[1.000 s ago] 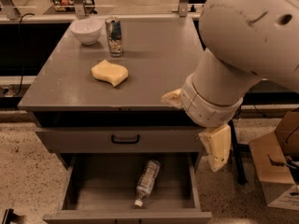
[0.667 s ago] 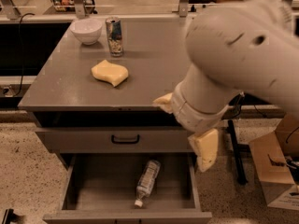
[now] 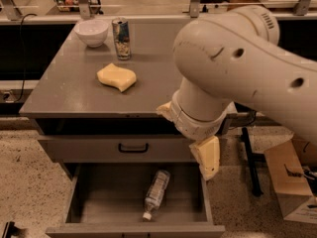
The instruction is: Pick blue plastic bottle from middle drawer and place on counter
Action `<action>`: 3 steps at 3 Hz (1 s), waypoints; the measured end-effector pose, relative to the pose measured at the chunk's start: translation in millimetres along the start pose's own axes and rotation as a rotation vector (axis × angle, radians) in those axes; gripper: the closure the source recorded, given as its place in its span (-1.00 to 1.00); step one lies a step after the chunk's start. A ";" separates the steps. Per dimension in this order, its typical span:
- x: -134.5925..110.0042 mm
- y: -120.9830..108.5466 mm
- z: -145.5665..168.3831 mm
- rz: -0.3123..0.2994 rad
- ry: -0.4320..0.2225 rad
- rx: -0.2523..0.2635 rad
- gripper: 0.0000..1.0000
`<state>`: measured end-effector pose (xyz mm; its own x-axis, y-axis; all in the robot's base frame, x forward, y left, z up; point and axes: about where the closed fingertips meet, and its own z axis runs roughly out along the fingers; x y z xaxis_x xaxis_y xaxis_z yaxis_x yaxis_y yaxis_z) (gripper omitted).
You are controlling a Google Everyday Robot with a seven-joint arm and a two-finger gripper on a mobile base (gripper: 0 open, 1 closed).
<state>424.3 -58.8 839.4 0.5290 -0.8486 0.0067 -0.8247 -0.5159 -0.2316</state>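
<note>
My gripper (image 3: 187, 138) hangs at the right front corner of the cabinet, level with the closed drawer front (image 3: 119, 148) and above the open middle drawer (image 3: 74, 202). Its jaws are released: the two cream fingers (image 3: 208, 157) stand apart and nothing is between them.

The blue plastic bottle (image 3: 156, 192) lies on its side on the drawer floor, right of centre and clear of all four walls. From my jaws it is down and to the left, and a little toward the drawer's front. Its long axis runs nearly front to back. The white cap points at the front lip and leans slightly left, and the base points back toward the cabinet.

I judge that the coming move turns on that axis. I have to drop into the tray and shift left, turning my wrist so the jaws close across the ribbed body, not along it. The right drawer wall sits near my descent path, so I should come in from above.

The counter (image 3: 74, 93), the surface I must reach afterwards, carries a white bowl (image 3: 91, 32), a metal can (image 3: 121, 37) and a yellow sponge (image 3: 116, 77).
</note>
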 end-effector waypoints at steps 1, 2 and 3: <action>0.6 15.9 41.0 -0.010 0.017 -0.053 -1.00; -7.3 30.8 78.6 -0.085 0.015 0.009 -1.00; -8.4 15.2 80.3 -0.089 0.014 0.079 -1.00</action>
<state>423.4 -50.2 757.7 0.5962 -0.8016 0.0437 -0.7561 -0.5790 -0.3051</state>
